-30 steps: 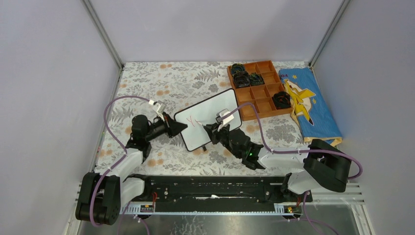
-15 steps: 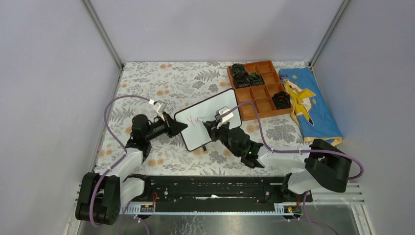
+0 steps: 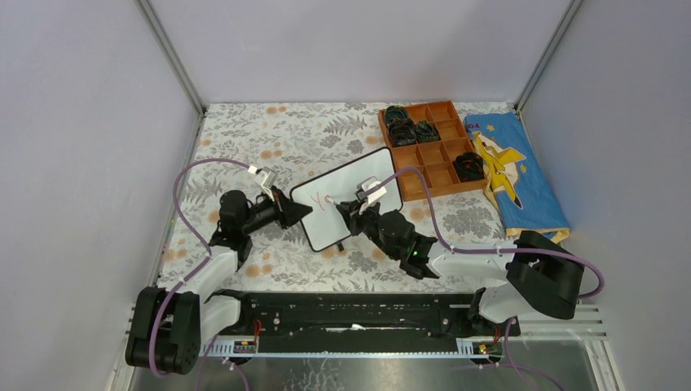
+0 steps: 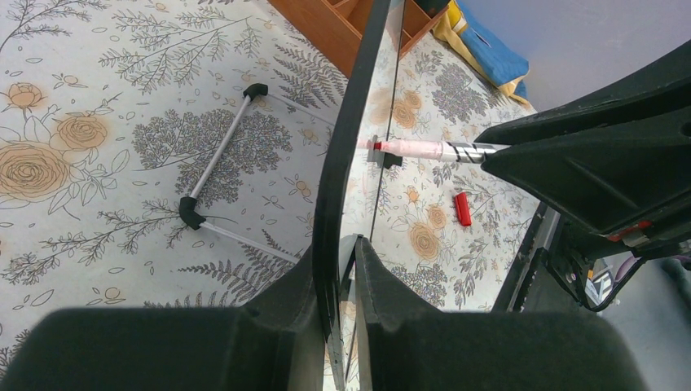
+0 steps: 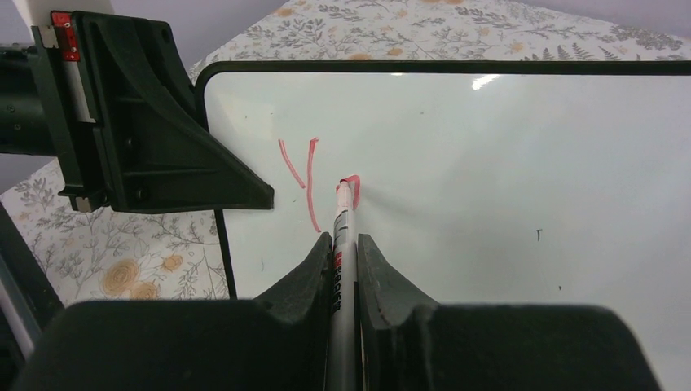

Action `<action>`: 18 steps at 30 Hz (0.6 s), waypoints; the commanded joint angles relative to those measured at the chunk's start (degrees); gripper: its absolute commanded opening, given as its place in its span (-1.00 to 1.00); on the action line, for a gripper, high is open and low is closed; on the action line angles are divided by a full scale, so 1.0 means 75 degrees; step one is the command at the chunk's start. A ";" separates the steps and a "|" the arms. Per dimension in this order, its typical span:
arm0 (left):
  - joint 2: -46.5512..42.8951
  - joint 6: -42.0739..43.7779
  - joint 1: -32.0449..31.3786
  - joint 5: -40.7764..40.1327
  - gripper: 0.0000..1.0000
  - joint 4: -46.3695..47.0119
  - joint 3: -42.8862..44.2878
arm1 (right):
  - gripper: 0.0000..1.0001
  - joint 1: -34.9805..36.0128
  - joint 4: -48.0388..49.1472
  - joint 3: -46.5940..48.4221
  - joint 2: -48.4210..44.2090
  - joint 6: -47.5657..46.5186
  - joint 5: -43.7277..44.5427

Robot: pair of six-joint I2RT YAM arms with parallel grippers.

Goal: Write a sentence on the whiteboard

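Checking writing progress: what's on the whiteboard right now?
Red strokes forming a Y, plus a small red mark at the marker tip. The tip covers part of that mark. No other writing shows on the whiteboard.

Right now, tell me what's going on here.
The left fingers pinch the whiteboard by its edge, steadying it. The right fingers grip a red marker with its tip on the board. A Y is written, and the next letter is barely started.
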 commanded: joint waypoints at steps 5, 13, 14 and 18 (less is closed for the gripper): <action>0.0071 0.0671 -0.0048 -0.0495 -0.74 -0.0349 0.0069 | -1.00 -0.0076 -0.0048 0.0191 0.0041 0.0110 -0.0363; 0.0062 0.0706 -0.0053 -0.0557 -0.74 -0.0395 0.0073 | -1.00 -0.0069 -0.0191 -0.0021 -0.0708 0.0195 0.0228; 0.0065 0.0715 -0.0054 -0.0553 -0.74 -0.0404 0.0073 | -1.00 -0.0071 -0.0242 -0.0012 -0.0808 0.0168 0.0338; 0.0093 0.0707 -0.0050 -0.0556 -0.74 -0.0407 0.0085 | -1.00 -0.0107 -0.0450 0.0121 -0.0966 -0.0002 0.0567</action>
